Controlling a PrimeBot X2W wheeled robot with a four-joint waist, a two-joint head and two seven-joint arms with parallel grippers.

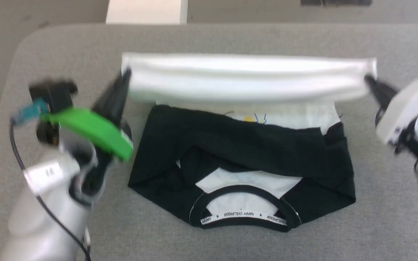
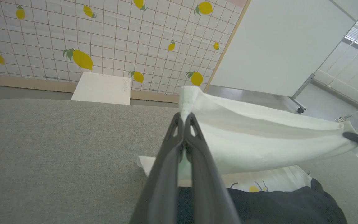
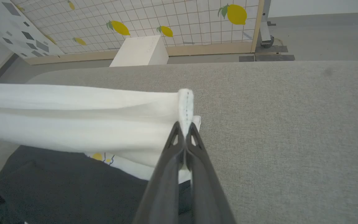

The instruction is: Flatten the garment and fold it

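soft white cloth, surely light and floppy: the shirt [image 1: 245, 145] lies mid-frame on the grey table [image 1: 49, 54], its hem lifted across the upper part. the left gripper [image 1: 126, 74] and the right gripper [image 1: 368, 78] each pinch one hem corner, fingers pressed together. the corners look the best place to hold it.

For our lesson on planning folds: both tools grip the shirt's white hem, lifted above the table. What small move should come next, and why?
Probably carry the hem of the garment toward its collar, both tools together. The left tool and right tool pinch its two corners, taut and lifted, while the black sleeves lie folded inward on the table.
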